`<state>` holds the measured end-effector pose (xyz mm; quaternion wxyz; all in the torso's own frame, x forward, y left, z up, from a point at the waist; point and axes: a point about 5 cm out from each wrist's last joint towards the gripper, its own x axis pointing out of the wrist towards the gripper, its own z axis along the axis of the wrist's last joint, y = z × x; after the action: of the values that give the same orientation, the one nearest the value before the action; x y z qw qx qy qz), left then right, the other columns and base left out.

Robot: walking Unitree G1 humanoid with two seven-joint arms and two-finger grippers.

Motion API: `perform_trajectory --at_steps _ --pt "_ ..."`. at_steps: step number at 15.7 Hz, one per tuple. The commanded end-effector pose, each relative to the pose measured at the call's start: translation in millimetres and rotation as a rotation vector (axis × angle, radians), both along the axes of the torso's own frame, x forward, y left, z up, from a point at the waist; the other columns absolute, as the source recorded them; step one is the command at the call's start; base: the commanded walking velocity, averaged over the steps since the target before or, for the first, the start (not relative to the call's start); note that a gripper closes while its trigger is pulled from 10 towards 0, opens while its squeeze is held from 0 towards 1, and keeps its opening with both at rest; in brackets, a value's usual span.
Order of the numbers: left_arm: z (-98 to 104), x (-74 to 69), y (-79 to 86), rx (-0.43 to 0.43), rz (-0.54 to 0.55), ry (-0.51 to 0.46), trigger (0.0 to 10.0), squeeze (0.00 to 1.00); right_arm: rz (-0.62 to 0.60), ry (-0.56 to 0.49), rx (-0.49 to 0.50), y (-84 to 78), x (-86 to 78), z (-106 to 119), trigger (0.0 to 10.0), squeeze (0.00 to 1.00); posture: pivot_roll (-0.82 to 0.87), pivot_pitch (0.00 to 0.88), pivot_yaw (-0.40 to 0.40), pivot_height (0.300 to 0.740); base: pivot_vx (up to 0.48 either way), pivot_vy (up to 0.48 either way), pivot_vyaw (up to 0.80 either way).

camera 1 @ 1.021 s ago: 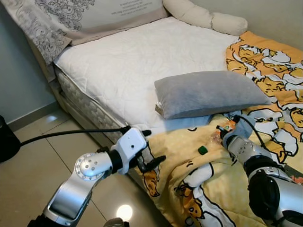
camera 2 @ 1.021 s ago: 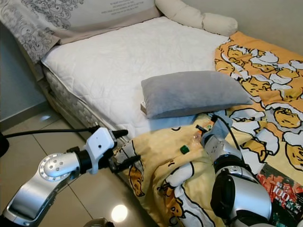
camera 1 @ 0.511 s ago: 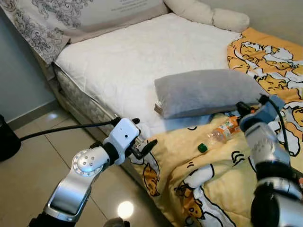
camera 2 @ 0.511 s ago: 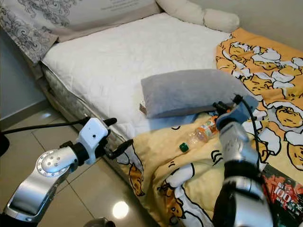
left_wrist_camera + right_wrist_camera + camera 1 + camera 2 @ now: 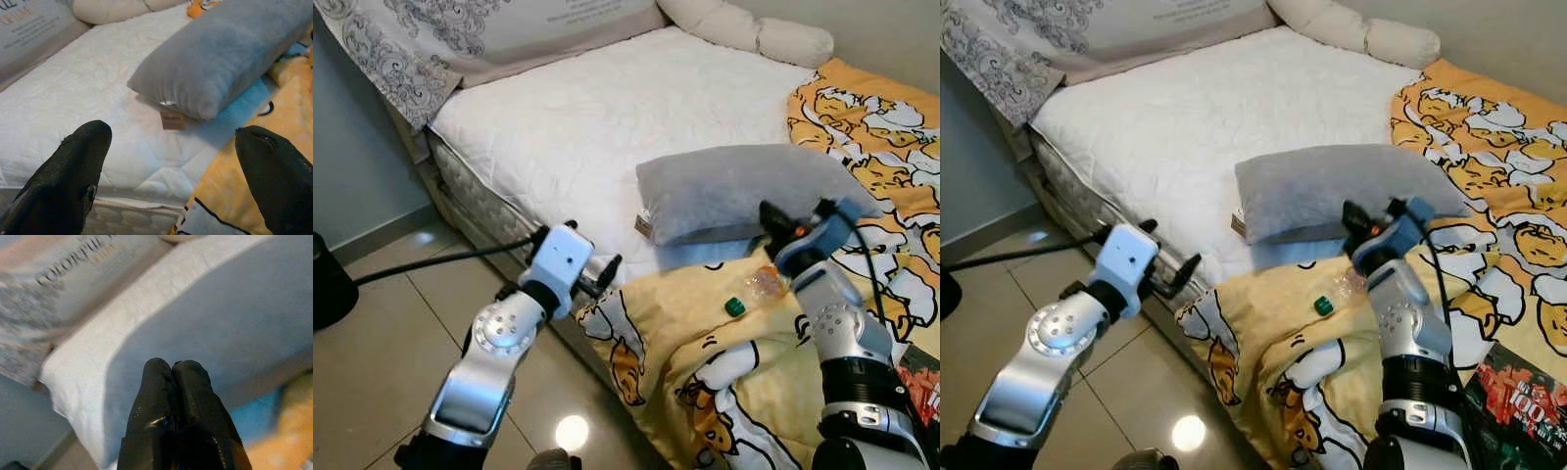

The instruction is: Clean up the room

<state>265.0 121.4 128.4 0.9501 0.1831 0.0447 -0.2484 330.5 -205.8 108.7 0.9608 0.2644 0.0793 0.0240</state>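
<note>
A clear plastic bottle with a green cap lies on the yellow cartoon blanket, its far end hidden behind my right arm. My right gripper hovers just above the bottle, against the front of the grey pillow. In the right wrist view its fingers press together with nothing between them. My left gripper is open at the bed's edge, over the corner of the blanket, and points toward the grey pillow.
The white mattress stretches back to a patterned pillow and a cream bolster. A red and black book lies at the blanket's right end. On the tiled floor, a dark object stands at the left.
My right gripper left the bottle, rose, then swung left to the pillow's front. My left gripper moved forward toward the mattress edge. The bottle stays on the blanket.
</note>
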Motion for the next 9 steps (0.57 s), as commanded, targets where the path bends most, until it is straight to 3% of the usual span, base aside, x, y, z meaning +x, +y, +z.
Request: perform_trajectory --at_steps 1,2,3,9 --pt "-3.1 -4.4 -3.8 0.027 -0.029 0.004 10.0 0.00 -0.019 0.030 -0.052 -5.6 -0.9 -1.0 10.0 0.00 0.05 0.001 -0.058 0.740 0.000 0.000 0.00" --pt "-6.4 -7.3 -5.5 0.063 -0.059 0.012 10.0 0.00 -0.039 0.059 -0.081 -9.1 -1.1 -3.1 10.0 0.00 0.04 0.004 -0.057 0.740 0.000 0.000 0.00" --pt "-9.2 -9.4 -6.7 0.091 -0.085 0.021 10.0 0.00 -0.058 0.076 -0.109 -13.1 -1.5 -4.5 10.0 1.00 0.04 0.004 -0.053 0.740 0.000 0.000 0.00" --pt "-11.5 -10.2 -13.5 0.123 -0.174 0.043 10.0 0.00 -0.169 0.164 -0.311 -44.9 -5.0 -9.1 10.0 1.00 0.00 0.000 -0.054 0.740 0.000 0.000 0.00"
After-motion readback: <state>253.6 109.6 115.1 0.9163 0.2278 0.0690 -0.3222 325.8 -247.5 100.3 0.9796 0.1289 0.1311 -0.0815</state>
